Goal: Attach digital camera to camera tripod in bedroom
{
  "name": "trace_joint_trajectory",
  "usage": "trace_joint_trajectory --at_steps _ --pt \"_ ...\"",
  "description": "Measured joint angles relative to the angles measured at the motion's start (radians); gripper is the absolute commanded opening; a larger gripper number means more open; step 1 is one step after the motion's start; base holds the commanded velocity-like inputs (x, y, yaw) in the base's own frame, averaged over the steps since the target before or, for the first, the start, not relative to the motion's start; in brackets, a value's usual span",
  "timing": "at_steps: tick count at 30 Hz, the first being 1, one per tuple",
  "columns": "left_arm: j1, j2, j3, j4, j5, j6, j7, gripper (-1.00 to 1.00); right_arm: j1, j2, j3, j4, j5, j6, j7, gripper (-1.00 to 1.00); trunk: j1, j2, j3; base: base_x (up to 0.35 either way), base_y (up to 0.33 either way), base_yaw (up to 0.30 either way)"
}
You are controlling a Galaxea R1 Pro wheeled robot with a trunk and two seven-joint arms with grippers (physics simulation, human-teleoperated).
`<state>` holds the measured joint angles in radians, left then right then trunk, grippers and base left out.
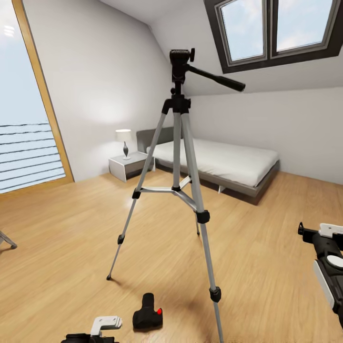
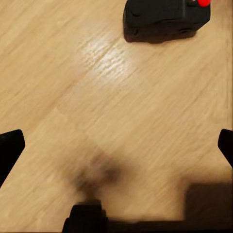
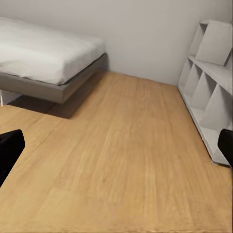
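Now, digital camera (image 1: 147, 313): on the wood floor (image 1: 62, 238), near, just left of the camera tripod's (image 1: 180, 186) nearest leg.
Left gripper (image 2: 116, 145): jaws wide apart, empty, above the floor beside the camera.
Right gripper (image 3: 116, 145): jaws wide, empty, facing the bed (image 3: 43, 58) and shelf (image 3: 208, 82).

You see a bright room, lit evenly by daylight from the skylight (image 1: 274, 28) and the tall window (image 1: 24, 119). Shadows are soft: a dark one lies under the bed (image 1: 224, 166), and a blurred dark patch sits on the floor (image 2: 97, 97) below the left tool. A pale glare shines on the wood near the digital camera (image 2: 165, 19). Straight lines bend slightly at the head view's edges.
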<state>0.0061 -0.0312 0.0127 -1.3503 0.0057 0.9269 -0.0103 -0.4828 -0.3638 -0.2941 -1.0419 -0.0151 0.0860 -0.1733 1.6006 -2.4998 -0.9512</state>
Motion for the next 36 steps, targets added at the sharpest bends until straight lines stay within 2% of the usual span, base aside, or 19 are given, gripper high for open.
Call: trace_joint_trajectory --at_steps 5,13,28,29,36 --pt "0.0 -0.033 -0.003 0.001 -0.001 0.006 0.002 1.0 -0.012 -0.018 0.0 -0.003 0.0 0.053 -0.003 1.0 0.002 -0.001 -0.019 0.0 0.0 0.0" --pt "-0.002 -0.077 -0.006 0.001 -0.003 0.025 0.003 1.0 -0.015 -0.023 0.0 -0.006 0.0 0.065 -0.002 1.0 0.006 -0.003 -0.05 0.0 0.0 0.0" --pt "-0.021 -0.12 -0.026 0.0 -0.003 0.057 0.006 1.0 -0.015 -0.024 0.001 -0.023 0.0 0.068 -0.001 1.0 0.013 -0.007 -0.108 0.0 0.0 0.0" --pt "-0.03 -0.142 -0.038 -0.005 0.0 0.058 0.006 1.0 -0.016 -0.024 0.002 -0.025 0.001 0.068 -0.001 1.0 0.013 -0.007 -0.108 0.0 0.0 0.0" --pt "-0.049 -0.143 -0.043 -0.006 -0.004 0.058 0.005 1.0 -0.016 -0.024 0.003 -0.026 0.001 0.069 0.0 1.0 0.013 -0.007 -0.108 0.0 0.0 0.0"
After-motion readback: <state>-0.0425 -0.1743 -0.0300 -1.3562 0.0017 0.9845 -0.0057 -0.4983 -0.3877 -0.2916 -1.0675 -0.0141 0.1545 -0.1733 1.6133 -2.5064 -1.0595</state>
